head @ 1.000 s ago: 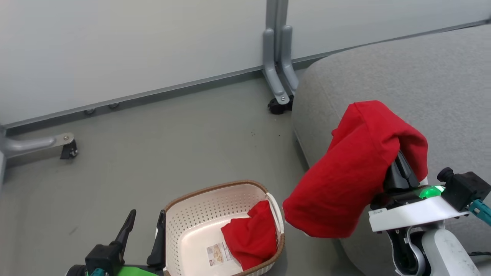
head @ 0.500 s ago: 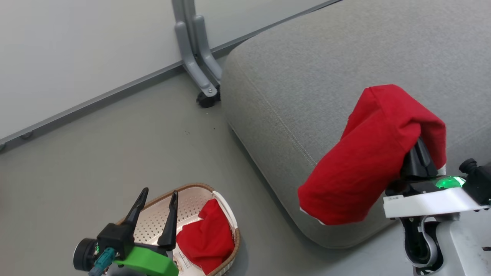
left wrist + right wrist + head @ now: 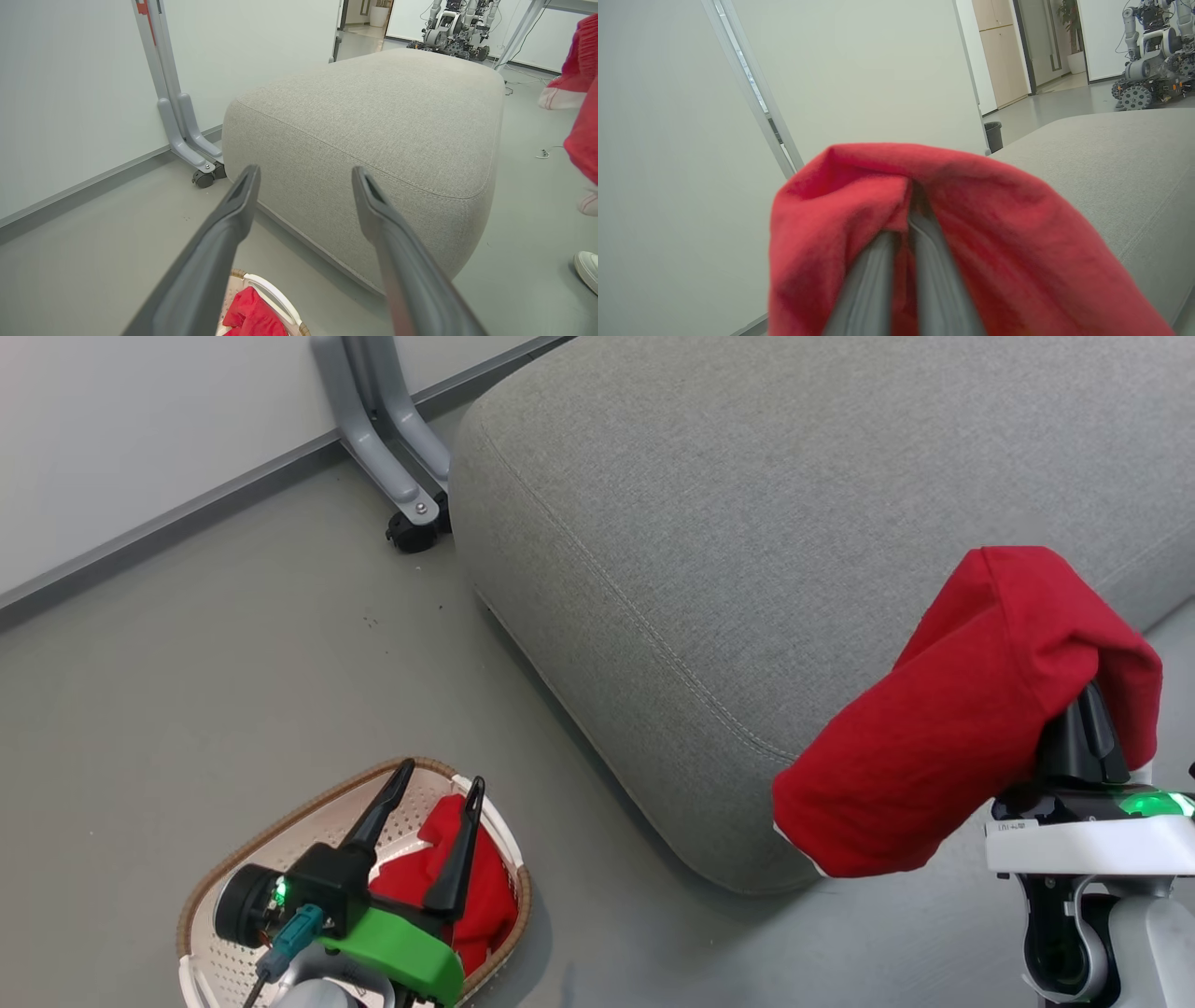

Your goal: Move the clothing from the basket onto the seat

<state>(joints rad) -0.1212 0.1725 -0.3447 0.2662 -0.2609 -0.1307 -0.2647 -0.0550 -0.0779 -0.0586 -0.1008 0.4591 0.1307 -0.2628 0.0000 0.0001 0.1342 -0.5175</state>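
Observation:
A red piece of clothing [image 3: 962, 728] is draped over my right gripper [image 3: 1081, 728], whose fingers [image 3: 878, 280] are shut on it. It hangs level with the near right corner of the grey seat [image 3: 747, 523], its white trim showing at the lower end. The same cloth appears at the right edge of the left wrist view [image 3: 581, 70]. A second red garment [image 3: 476, 896] lies in the cream basket [image 3: 280, 812] on the floor at the lower left. My left gripper [image 3: 442, 773] stands open above that basket, nothing between its fingers [image 3: 233, 219], pointing at the seat [image 3: 383, 107].
A grey partition foot with a black castor [image 3: 411, 527] stands against the wall by the seat's far left corner. Grey floor runs between basket and seat. Another wheeled robot [image 3: 453, 23] is parked far behind the seat. A person's white shoe [image 3: 587, 268] is at the right.
The head view has swung toward the seat, so basket and partition foot slid left in the picture. The right gripper still holds the red cloth; the left gripper stays open.

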